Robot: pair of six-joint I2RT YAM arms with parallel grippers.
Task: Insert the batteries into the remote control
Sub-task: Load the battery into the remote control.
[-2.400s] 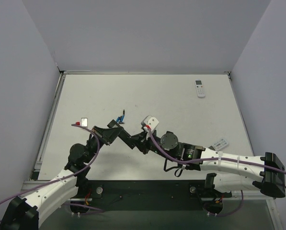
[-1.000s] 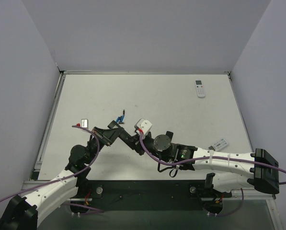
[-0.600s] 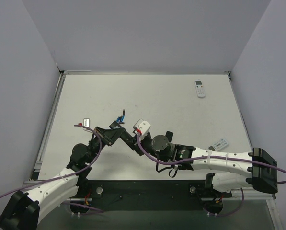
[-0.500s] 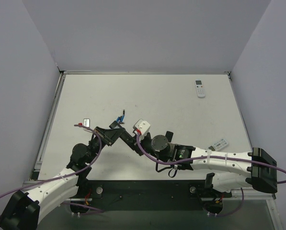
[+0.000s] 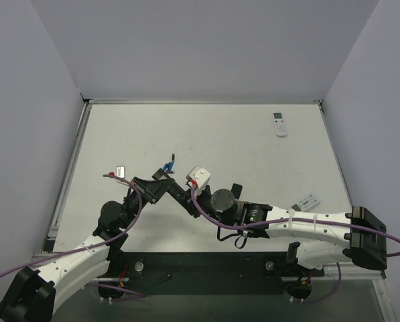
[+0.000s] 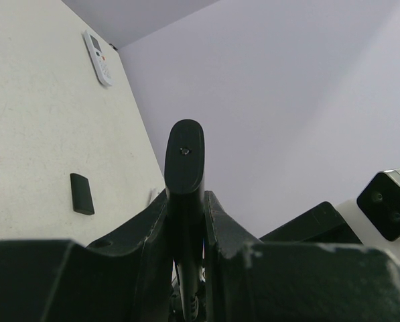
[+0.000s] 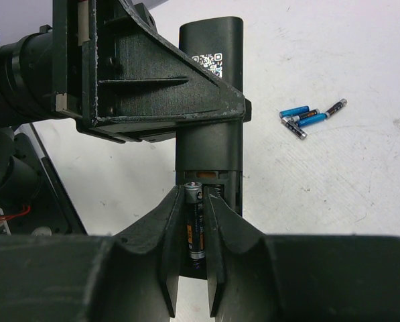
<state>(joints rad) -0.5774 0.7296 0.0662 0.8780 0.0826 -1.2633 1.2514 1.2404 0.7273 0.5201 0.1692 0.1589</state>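
My left gripper (image 5: 161, 187) is shut on the black remote control (image 5: 178, 194) and holds it above the table; the remote stands up between its fingers in the left wrist view (image 6: 184, 157). In the right wrist view the remote (image 7: 210, 80) lies back side up with its battery bay open. My right gripper (image 7: 195, 201) has opened slightly around a dark battery (image 7: 196, 225) with an orange band. The battery lies lengthwise in the bay's left slot, its tip at the bay's far end. Several loose batteries (image 7: 310, 115), blue and dark, lie on the table (image 5: 169, 165).
A small white remote (image 5: 279, 123) lies at the far right. A small grey label-like piece (image 5: 309, 200) lies behind my right arm. The small silver piece (image 5: 120, 172) at the left is my left wrist camera. A small black flat piece (image 6: 82, 194) lies on the table.
My right arm has moved left towards the remote since the earliest frame, bringing the battery to the bay. Over the last half second nothing has visibly moved.
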